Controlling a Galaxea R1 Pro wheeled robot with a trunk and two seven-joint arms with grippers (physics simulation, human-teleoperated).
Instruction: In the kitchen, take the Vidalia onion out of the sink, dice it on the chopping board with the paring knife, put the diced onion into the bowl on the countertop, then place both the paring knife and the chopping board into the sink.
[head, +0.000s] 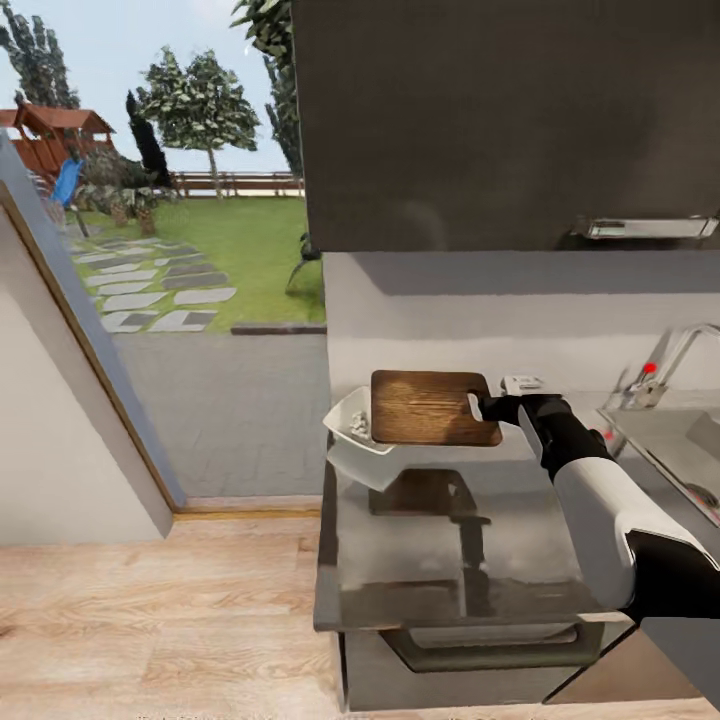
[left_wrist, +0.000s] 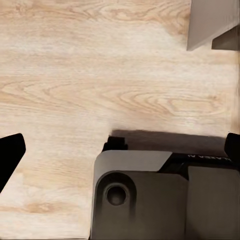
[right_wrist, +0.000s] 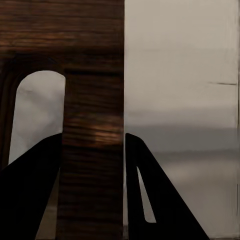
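Note:
My right gripper (head: 485, 405) is shut on the handle end of the dark brown chopping board (head: 430, 407), which hangs level above the grey countertop (head: 450, 560). In the right wrist view its two black fingers (right_wrist: 30, 175) clamp the wooden strip (right_wrist: 92, 150) beside the oval slot. The white bowl (head: 345, 435) sits at the counter's far left corner, its right side hidden behind the board; small pale bits (head: 357, 428) lie in it. The steel sink (head: 670, 440) and tap with red knob (head: 650, 368) are to the right. My left gripper (left_wrist: 120, 150) is open over the floor.
A dark upper cabinet (head: 500, 120) hangs over the counter. A drawer handle (head: 490, 645) shows below the counter's front edge. Pale wooden floor (head: 150, 620) spreads to the left, beside a big window onto a garden. The robot's base (left_wrist: 160, 200) lies under my left gripper.

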